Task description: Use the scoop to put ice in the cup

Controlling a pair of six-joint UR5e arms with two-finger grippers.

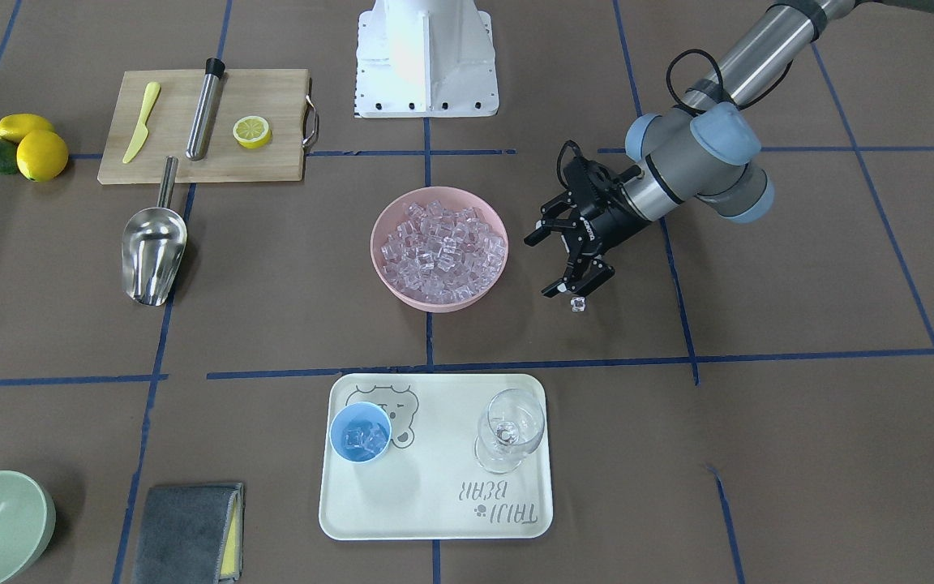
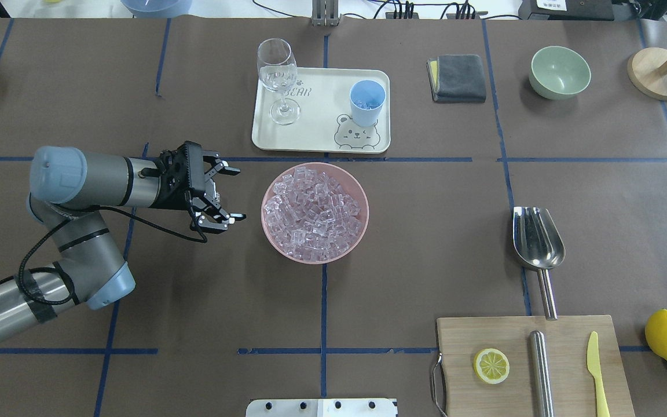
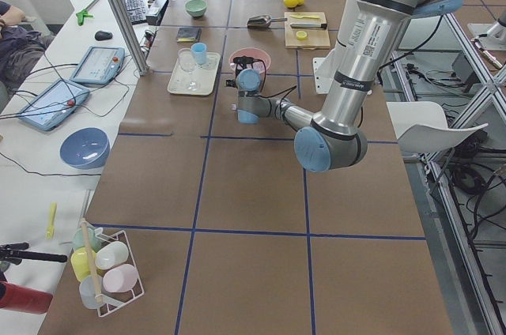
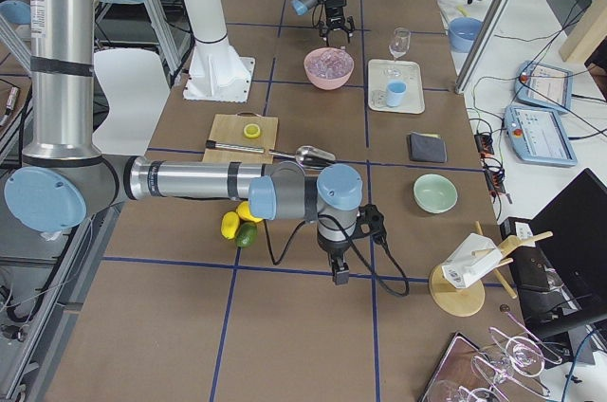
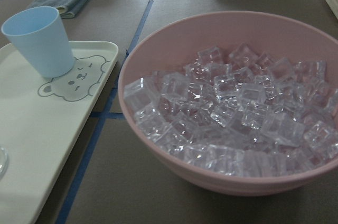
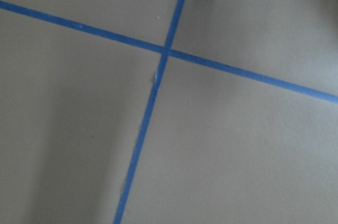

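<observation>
**Scoop lying on the table, a few cubes in the cup**

The scoop (image 1: pixel 153 255) is flat on the table with nothing holding it. Its trough is out on the brown paper and its thin handle points at the cutting board (image 1: pixel 264 162), the end right at the board's edge. It's well away from both arms.

Most of the ice (image 1: pixel 443 243) is heaped in the pink bowl (image 1: pixel 439 304) in the middle of the table. The cup (image 1: pixel 360 432) stands upright on the tray (image 1: pixel 434 503), on the bear drawing, and the front view shows a few cubes inside it. The wine glass (image 1: pixel 509 430) is on the same tray, apart from the cup.

The left gripper (image 2: pixel 235 194) hovers beside the pink bowl and aims sideways at it. Its fingers are spread wide with nothing between them. In the front view one loose cube (image 1: pixel 576 304) sits right by the lower finger, and I can't tell if they touch. The left wrist camera looks straight at the bowl, with the cup off to one side.

The right gripper (image 4: pixel 339 274) only shows in the side view, pointing down over bare table near the lemons (image 4: pixel 237 227). Its fingers are wide apart.

On the board there's a lemon slice (image 1: pixel 251 130), a yellow knife (image 1: pixel 141 122) and a steel cylinder (image 1: pixel 203 109).
</observation>
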